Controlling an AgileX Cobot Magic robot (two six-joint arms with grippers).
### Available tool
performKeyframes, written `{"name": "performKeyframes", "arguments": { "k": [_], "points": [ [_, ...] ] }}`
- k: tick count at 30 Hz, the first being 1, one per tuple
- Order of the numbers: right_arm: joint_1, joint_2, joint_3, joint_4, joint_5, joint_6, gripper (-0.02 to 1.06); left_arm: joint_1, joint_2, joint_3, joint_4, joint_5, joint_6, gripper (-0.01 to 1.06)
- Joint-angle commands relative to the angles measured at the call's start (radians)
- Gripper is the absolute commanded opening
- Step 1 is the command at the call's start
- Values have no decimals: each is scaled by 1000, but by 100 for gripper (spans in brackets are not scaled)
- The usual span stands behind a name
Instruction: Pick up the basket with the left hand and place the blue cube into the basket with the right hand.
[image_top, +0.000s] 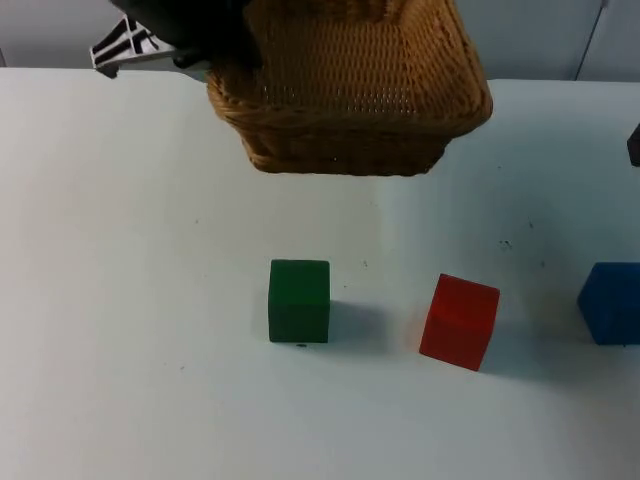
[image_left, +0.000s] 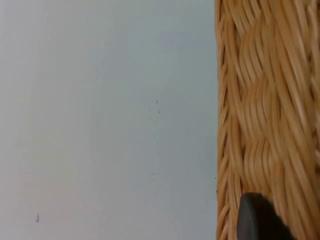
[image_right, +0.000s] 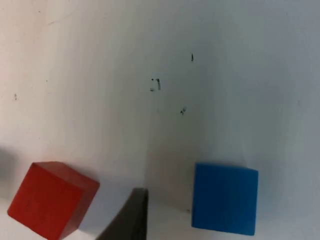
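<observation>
The left hand (image_top: 205, 55) grips the wicker basket (image_top: 350, 95) by its side wall and holds it raised off the white tabletop (image_top: 130, 300), probably so its open top is ready to take a cube. The blue cube (image_top: 610, 302) rests on the tabletop beside the red cube (image_top: 460, 322), with the green cube (image_top: 299, 300) further left. The right hand (image_right: 127, 220) hovers near the blue cube; whether it is open cannot be told. A grey partition wall (image_top: 50, 30) closes the tabletop's far edge.

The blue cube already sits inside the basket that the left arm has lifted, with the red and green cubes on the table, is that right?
Not quite: the blue cube is on the table, right of the red cube, as the top view shows. The basket is lifted; the green cube is on the table.
</observation>
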Motion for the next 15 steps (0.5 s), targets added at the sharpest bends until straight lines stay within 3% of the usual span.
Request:
{"name": "performKeyframes", "arguments": {
  "k": [1, 9, 15],
  "points": [
    [5, 0, -10, 11, -2, 1, 103, -3, -49, 41, -22, -24, 5, 0],
    [5, 0, -10, 13, 7, 1, 103, -3, -211, 327, -38, -123, 7, 0],
    [5, 0, -10, 13, 16, 1, 103, 0, -292, 445, -38, -155, 9, 0]
  ]
}}
